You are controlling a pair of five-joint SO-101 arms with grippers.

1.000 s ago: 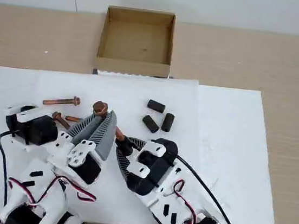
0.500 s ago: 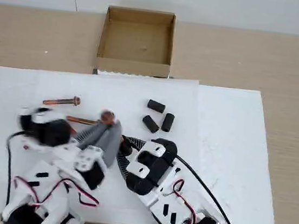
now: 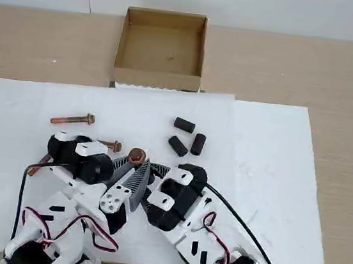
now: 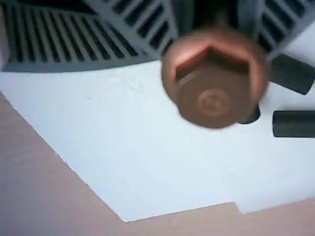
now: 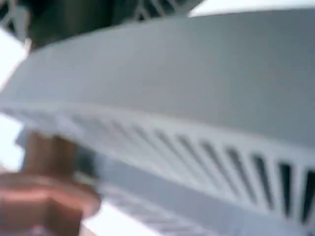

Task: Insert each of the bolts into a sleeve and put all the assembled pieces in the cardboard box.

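My left gripper (image 3: 134,168) is shut on a copper bolt (image 3: 137,156), whose hex head points up. That head (image 4: 214,78) sits close to the left wrist camera, between grey ribbed fingers (image 4: 83,34). My right gripper (image 3: 151,174) presses against it from the right, with a dark sleeve (image 4: 209,12) between its fingers just behind the bolt. In the right wrist view the bolt head (image 5: 44,201) lies beside a grey finger (image 5: 172,98). Three black sleeves (image 3: 184,124) (image 3: 198,144) (image 3: 177,145) lie loose on the paper. The cardboard box (image 3: 157,78) stands open at the back.
More bolts lie on the white paper (image 3: 264,155): one (image 3: 73,119) at the left, one (image 3: 108,144) beside the left arm's motor, and one (image 3: 40,163) partly under that arm. Bare wooden table (image 3: 337,81) surrounds the sheet.
My left arm has swung right and toward the front, carrying the bolt up against the right gripper. The right arm has hardly moved.
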